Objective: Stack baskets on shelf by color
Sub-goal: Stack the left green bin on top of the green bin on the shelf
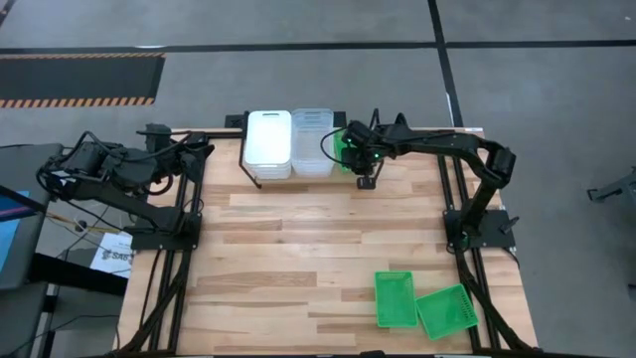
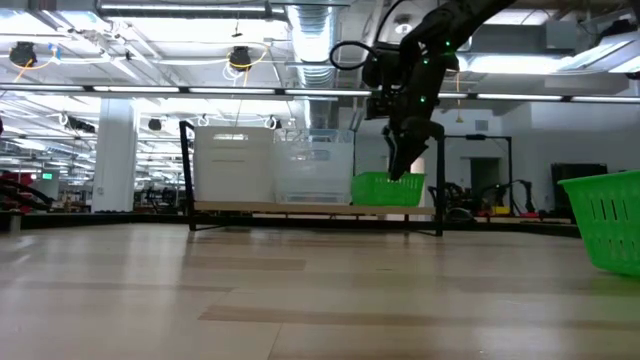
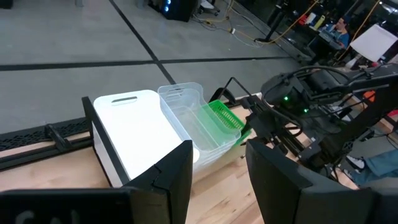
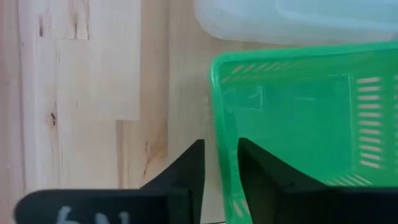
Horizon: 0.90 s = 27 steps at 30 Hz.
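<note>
Green mesh sits at the shelf's (image 2: 300, 209) right end: your right gripper (image 4: 219, 163) is over the green basket (image 2: 388, 189) there, one finger on each side of its near wall. The fingers stand slightly apart around that rim, and from the wrist view you can't quite tell whether they still pinch it or have let go. The basket rests on the board just beside the clear basket (image 1: 312, 142), with the white basket (image 1: 268, 144) next along, all three in a row. Two more green baskets (image 1: 396, 298) lie on the table (image 1: 298, 249) at the near right corner, touching, well apart from the shelf. Your left gripper (image 3: 217, 171) waits above the table's far left corner, jaws parted and holding nothing, facing the shelf.
</note>
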Each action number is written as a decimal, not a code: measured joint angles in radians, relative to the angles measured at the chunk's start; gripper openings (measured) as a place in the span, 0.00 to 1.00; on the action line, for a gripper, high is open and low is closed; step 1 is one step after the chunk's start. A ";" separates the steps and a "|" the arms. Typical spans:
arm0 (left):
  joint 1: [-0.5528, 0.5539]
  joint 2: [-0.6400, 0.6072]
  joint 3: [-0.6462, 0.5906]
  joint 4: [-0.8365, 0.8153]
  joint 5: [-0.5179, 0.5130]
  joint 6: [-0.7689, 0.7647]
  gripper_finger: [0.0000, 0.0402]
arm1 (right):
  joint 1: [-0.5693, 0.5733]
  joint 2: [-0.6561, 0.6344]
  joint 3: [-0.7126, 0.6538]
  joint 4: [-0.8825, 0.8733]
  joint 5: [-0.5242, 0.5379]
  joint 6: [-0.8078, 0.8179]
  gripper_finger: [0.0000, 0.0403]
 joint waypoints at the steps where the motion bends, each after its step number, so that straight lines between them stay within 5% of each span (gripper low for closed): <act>1: 0.000 0.000 0.000 0.000 0.000 0.000 0.34 | 0.001 0.000 0.000 0.000 0.000 0.000 0.30; 15: 0.000 0.000 0.000 0.000 0.000 0.000 0.34 | 0.011 -0.001 0.110 -0.046 0.000 0.037 0.42; 27: 0.000 0.000 0.000 0.000 0.000 -0.006 0.34 | 0.001 -0.005 0.509 -0.558 0.001 0.250 0.42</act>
